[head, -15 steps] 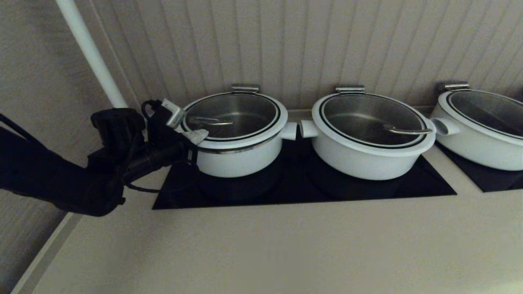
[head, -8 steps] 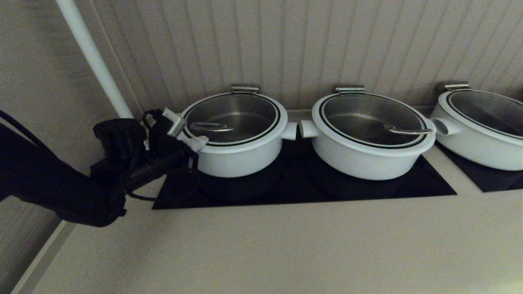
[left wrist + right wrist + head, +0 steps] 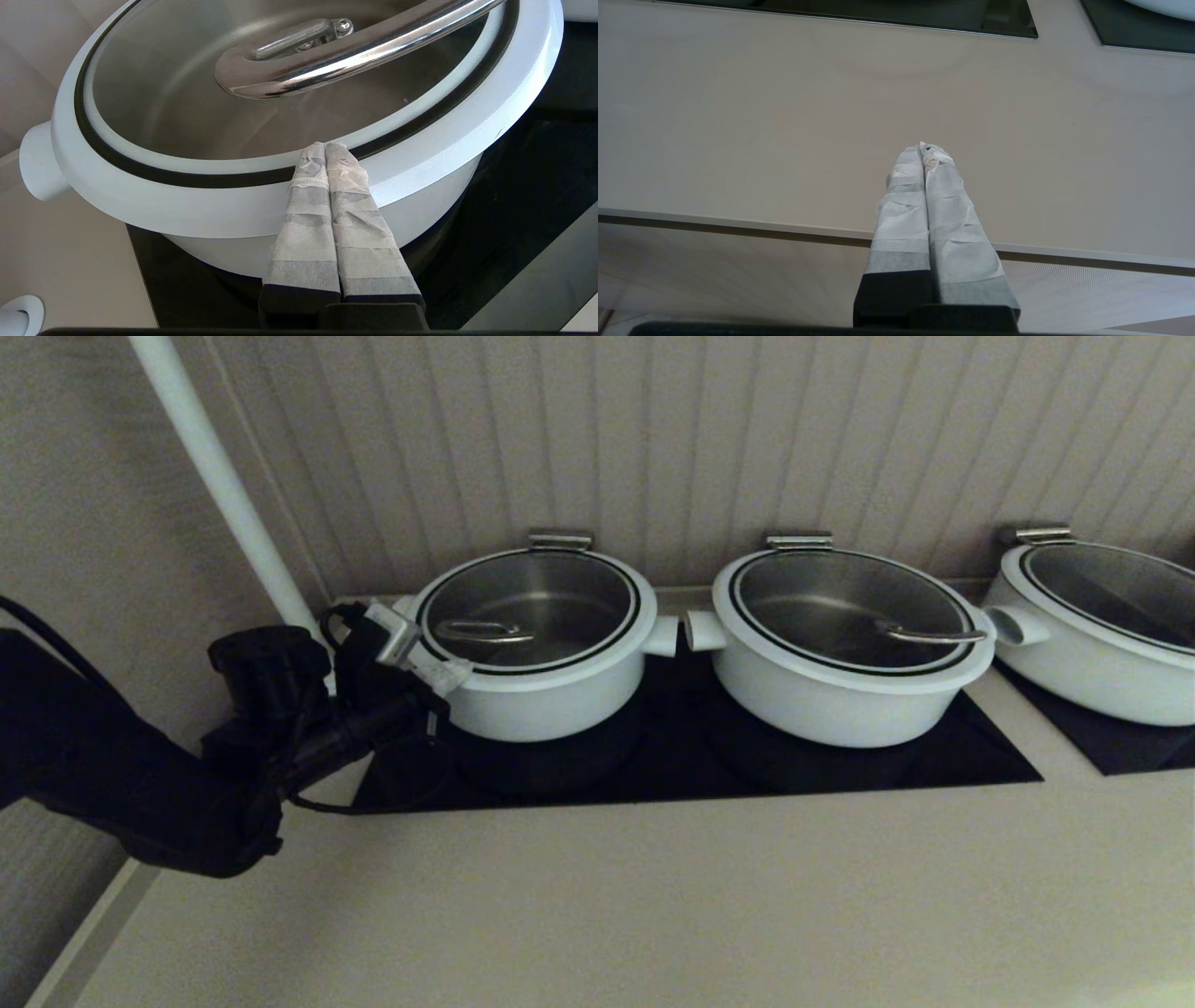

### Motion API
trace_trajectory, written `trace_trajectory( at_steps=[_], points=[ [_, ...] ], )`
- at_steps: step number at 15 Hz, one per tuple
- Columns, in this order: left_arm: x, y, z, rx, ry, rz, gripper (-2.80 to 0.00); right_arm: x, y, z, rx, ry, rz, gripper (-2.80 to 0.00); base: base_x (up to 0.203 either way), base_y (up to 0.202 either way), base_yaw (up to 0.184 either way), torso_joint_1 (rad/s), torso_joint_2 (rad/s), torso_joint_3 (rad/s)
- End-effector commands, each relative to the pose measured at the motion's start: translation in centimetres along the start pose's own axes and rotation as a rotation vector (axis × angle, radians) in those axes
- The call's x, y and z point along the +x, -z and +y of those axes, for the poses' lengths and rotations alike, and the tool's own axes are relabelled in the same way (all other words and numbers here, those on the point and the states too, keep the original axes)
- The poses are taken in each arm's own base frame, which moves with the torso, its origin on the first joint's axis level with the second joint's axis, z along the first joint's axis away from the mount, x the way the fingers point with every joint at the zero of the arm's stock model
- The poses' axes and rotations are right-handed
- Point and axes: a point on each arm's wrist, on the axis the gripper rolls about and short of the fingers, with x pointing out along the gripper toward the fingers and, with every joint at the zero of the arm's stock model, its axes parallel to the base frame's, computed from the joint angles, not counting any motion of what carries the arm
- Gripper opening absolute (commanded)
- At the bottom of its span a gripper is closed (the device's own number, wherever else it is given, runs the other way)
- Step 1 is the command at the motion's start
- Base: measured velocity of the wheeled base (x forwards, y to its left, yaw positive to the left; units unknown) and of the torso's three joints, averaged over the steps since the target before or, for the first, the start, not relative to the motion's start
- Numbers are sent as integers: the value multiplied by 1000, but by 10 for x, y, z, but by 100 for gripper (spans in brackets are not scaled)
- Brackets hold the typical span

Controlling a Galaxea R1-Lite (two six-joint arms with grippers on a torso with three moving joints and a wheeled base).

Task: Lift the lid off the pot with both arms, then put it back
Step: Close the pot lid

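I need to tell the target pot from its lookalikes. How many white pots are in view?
3, all along the back wall: the pot at left by the left gripper, a wider pot in the middle, another cut off at right. More may lie beyond.

The glass lid point(image 3: 528, 609) (white-rimmed, steel handle) sits closed on the deep white pot point(image 3: 541, 695), leftmost on the black hob.

White pot point(image 3: 551, 695) with steel-grey lining; its lid point(image 3: 527, 607) is clear glass, white-rimmed, ringed black. Black cooktop panel point(image 3: 840, 765) set in a beige desk point(image 3: 653, 896). Pale ribbed wall point(image 3: 653, 448).
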Motion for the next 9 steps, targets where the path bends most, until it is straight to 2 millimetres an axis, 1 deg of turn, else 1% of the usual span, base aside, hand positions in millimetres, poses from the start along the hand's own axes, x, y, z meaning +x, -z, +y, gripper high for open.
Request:
trace_trajectory(
  at_steps=[1,4,9],
  points=[
    [1,3,0,-1,2,5,-280,0,0,0,-1,-2,3,-280,0,0,0,0,0,0],
    [-2,0,3,3,-9,-1,-280,0,0,0,-1,-1,2,-280,0,0,0,0,0,0],
    [-10,-3,2,5,-13,-2,-280,0,0,0,-1,0,-1,-280,0,0,0,0,0,0]
  ],
)
